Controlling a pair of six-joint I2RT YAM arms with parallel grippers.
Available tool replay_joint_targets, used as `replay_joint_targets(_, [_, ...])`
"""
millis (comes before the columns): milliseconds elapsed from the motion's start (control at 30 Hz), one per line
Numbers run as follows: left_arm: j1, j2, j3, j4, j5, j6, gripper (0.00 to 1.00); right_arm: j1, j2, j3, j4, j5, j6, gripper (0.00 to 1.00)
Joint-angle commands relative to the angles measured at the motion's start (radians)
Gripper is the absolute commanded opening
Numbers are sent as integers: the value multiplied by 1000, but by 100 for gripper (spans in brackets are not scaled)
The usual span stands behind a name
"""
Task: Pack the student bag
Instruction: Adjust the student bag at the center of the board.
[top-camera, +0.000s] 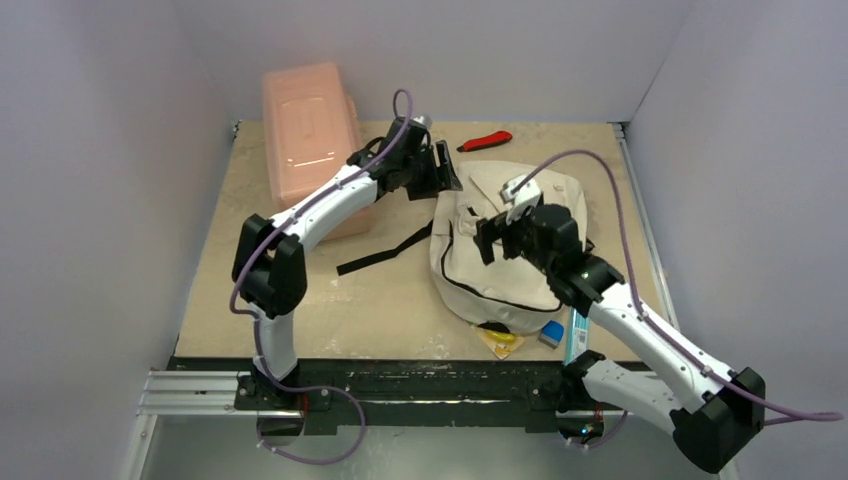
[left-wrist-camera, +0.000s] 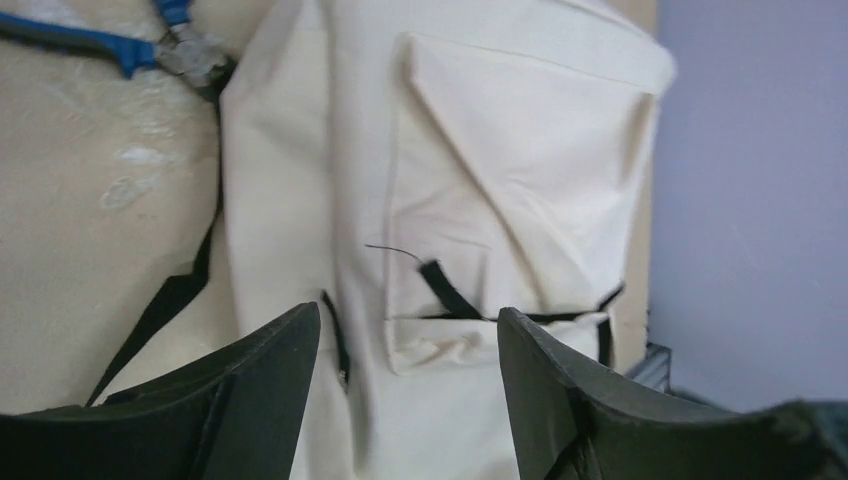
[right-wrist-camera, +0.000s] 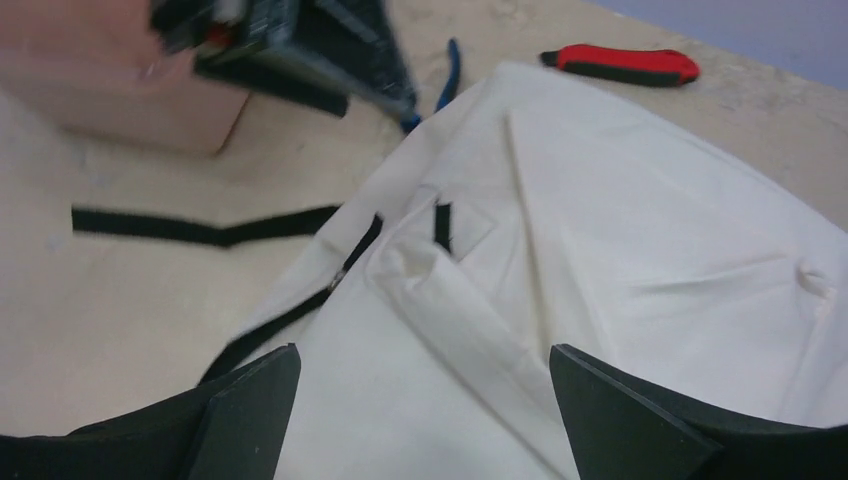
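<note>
Bag first: the student bag (top-camera: 497, 285) lies flat on the table (top-camera: 330, 310), right of centre, with a black strap (top-camera: 385, 252) trailing off its left side across the bare top. Your left gripper (top-camera: 440, 168) sits at the bag's far-left corner, just beside the pink box (top-camera: 310, 135). In its wrist view the jaws stand apart, with cream fabric and a flapped pocket (left-wrist-camera: 500, 190) showing between them and nothing gripped. Your right gripper (top-camera: 500, 235) hangs over the middle of the bag with its jaws spread wide. Its wrist view shows only loose fabric below the gap, with no hold on it. You cannot tell whether either set of fingertips touches the cloth. A red knife (top-camera: 485, 140) lies on the table beyond the bag's far edge, and blue-handled pliers (left-wrist-camera: 150, 45) lie just off the bag's edge near the left gripper. At the near edge a yellow item (top-camera: 500, 341) and a small blue item (top-camera: 551, 333) sit just beside the bag.
</note>
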Motion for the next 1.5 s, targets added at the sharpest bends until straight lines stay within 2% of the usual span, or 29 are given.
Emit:
replay_joint_targets(0, [-7,-108,-6,100,222,87,65,-156,89,183,-123,39,310,98])
replay_joint_targets(100, [-22,-108,0,121,324,79,65,-197,128,208,-145,-129,338,94])
replay_joint_targets(167, [-43,-109,7,106,301,105,65,-199,156,208,-146,-124,375,94])
replay_joint_targets(200, [-51,-107,12,89,281,113,65,-207,179,217,-156,-113,387,91])
replay_joint_targets(267, [-55,-103,20,70,261,110,63,-224,236,271,-186,-96,411,74])
replay_joint_targets(333, [-51,-98,24,41,239,109,60,-230,285,321,-185,-95,410,62])
replay_joint_targets(400, [-50,-91,24,17,223,126,60,-229,346,389,-215,-32,384,59])
replay_joint_targets(467, [-49,-80,16,2,212,136,58,-229,406,437,-204,-39,309,58])
replay_joint_targets(500, [-47,-72,7,-3,212,133,53,-228,433,436,-176,-41,287,53])
replay_joint_targets(567, [-44,-67,-32,30,219,112,42,-228,510,433,-162,-35,272,35])
replay_joint_targets(600, [-45,-65,-55,46,222,103,41,-226,542,435,-190,-38,282,28])
replay_joint_targets(667, [-51,-60,-93,71,224,86,40,-210,557,367,-183,-70,313,21])
replay_joint_targets(800, [-63,-38,-169,107,259,56,35,-145,500,171,-31,-54,376,13])
replay_joint_targets(900, [-63,-32,-211,128,264,46,31,-139,483,129,27,-22,396,16])
replay_joint_targets(967, [-63,-26,-229,134,264,42,31,-139,475,148,21,8,376,27])
replay_joint_targets(1133, [-63,-15,-257,167,282,10,33,-138,507,278,-68,13,284,46])
replay_joint_targets(1233, [-64,-14,-269,188,283,-9,35,-127,567,357,-114,11,259,52])
replay_joint_targets(1333, [-62,-12,-267,192,290,-16,35,-108,599,419,-175,47,269,52])
replay_joint_targets(1467, [-62,-38,-257,180,278,5,40,-108,510,357,-171,46,353,62])
